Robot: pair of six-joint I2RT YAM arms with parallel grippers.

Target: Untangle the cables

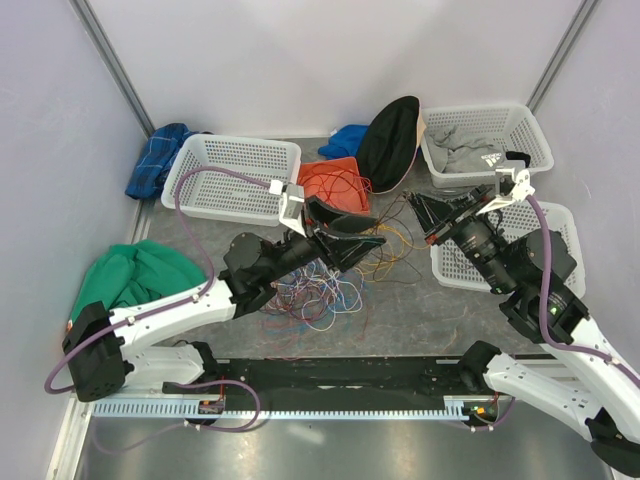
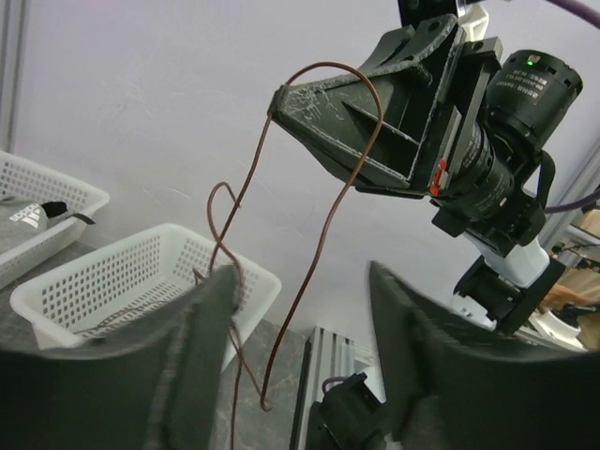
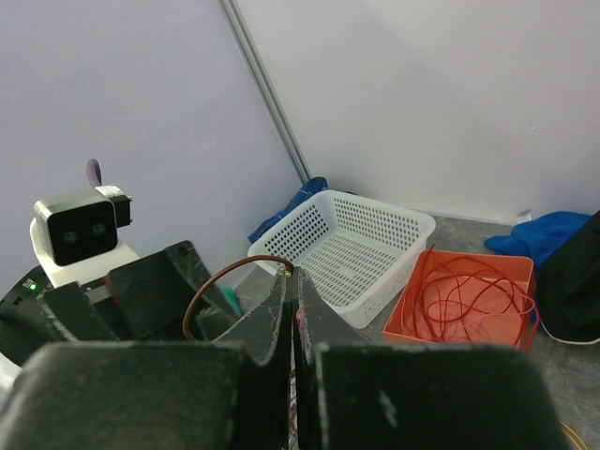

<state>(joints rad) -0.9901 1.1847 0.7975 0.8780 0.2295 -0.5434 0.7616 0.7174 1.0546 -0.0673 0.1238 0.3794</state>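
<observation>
The cables [image 1: 315,290] lie in a tangled, many-coloured pile on the table, under my left arm. My right gripper [image 1: 420,208] [image 3: 292,272] is shut partway along one thin brown cable [image 3: 249,259], held up in the air. In the left wrist view that brown cable [image 2: 319,240] hangs in loops from the right gripper's tip [image 2: 279,94] and passes down between the fingers of my left gripper [image 2: 300,270]. The left gripper [image 1: 380,228] is open; one strand runs close to its left finger [image 2: 192,356], and I cannot tell if they touch.
An orange tray [image 1: 350,165] [image 3: 520,267] holds red cables. White baskets stand at back left [image 1: 232,178], back right [image 1: 487,125] and right [image 1: 450,270]. A green cloth [image 1: 135,275], blue cloths [image 1: 160,155] and a black hat [image 1: 390,140] lie around the edges.
</observation>
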